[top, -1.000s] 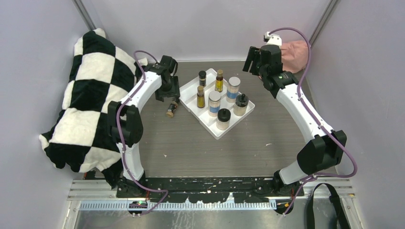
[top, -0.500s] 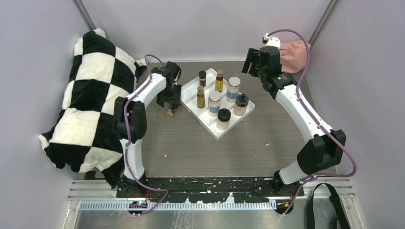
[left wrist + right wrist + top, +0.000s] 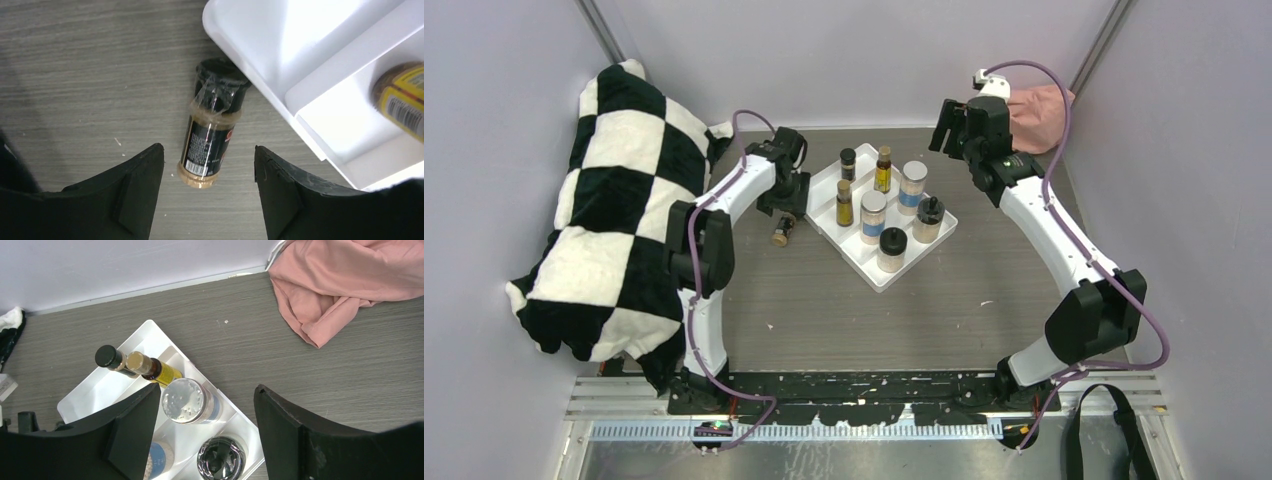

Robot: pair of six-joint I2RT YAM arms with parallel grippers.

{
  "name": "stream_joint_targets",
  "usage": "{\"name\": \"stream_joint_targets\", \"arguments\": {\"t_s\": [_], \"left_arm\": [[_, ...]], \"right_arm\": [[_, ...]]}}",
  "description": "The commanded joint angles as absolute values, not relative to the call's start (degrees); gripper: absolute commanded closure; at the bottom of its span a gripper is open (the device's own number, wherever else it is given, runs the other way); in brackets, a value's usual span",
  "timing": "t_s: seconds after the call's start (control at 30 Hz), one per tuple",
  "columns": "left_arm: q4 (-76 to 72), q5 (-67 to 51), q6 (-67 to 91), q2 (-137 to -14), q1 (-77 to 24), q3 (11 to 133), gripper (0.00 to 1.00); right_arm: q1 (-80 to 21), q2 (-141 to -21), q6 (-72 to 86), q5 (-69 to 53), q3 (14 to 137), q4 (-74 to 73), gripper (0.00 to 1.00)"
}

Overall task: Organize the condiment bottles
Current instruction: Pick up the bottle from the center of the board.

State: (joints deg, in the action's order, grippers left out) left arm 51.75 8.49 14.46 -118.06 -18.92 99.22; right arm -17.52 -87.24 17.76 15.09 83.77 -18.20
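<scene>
A white divided tray (image 3: 874, 268) holds several upright condiment bottles: two silver-lidded blue-labelled jars (image 3: 913, 184) (image 3: 873, 215), two tan black-capped jars (image 3: 928, 217) (image 3: 891, 248), two slim amber bottles (image 3: 883, 169) (image 3: 844, 202) and one tiny dark black-capped bottle (image 3: 848, 162). The other tiny dark bottle (image 3: 210, 131) lies on its side on the table, its cap against the tray's left edge (image 3: 260, 90); it also shows in the top view (image 3: 781, 230). My left gripper (image 3: 207, 195) is open just above it, fingers either side of its base end. My right gripper (image 3: 207, 440) is open and empty, high over the tray's far right.
A black-and-white checked blanket (image 3: 614, 200) is heaped along the left side. A pink cloth (image 3: 1039, 105) lies in the far right corner, also in the right wrist view (image 3: 345, 285). Bare grey wood tabletop (image 3: 844, 320) spreads in front of the tray.
My left gripper has come down closer over the lying bottle. The right arm has barely moved. The bottles have not moved.
</scene>
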Motion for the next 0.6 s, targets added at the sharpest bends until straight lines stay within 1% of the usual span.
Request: {"name": "stream_joint_targets", "arguments": {"t_s": [0.0,0.57], "left_arm": [[45.39,7.80,13.28,-118.52,-19.07,99.84,0.32],[42.42,5.65,12.13,-123.64,-18.81,102.31,0.33]], "right_arm": [[-17.75,-87.63,17.74,14.94,84.20,-15.51,0.25],[-17.71,-89.67,17.00,15.12,86.46,-16.09,0.26]]}}
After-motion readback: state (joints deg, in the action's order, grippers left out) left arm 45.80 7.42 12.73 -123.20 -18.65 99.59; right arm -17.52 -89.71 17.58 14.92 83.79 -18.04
